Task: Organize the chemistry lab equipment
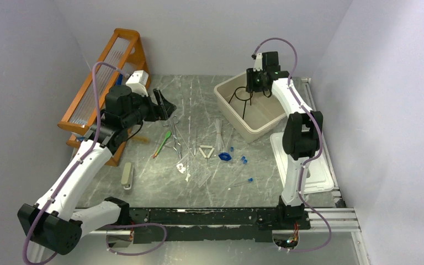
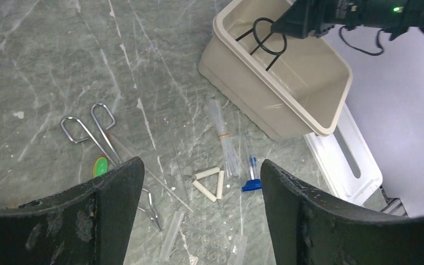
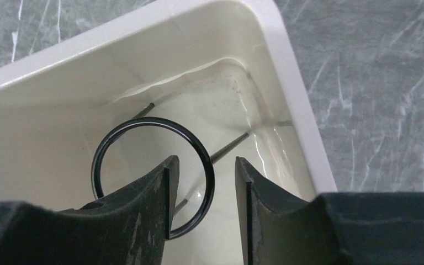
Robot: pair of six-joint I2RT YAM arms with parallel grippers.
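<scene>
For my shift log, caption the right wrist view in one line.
Right gripper, jaws parted astride the black wire ring, inside the cream bin.

Light: bright, even, from overhead.
Shadows: faint, soft-edged.
Glare: sheen inside the beige bin [image 3: 210, 83].
Focus: nearest edges slightly soft.

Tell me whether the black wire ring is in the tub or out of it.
In. The black wire ring stands inside the beige tub, legs on its floor; the right hand is open around it.

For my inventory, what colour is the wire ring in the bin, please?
The wire ring is black; clearest in right wrist view.
</scene>
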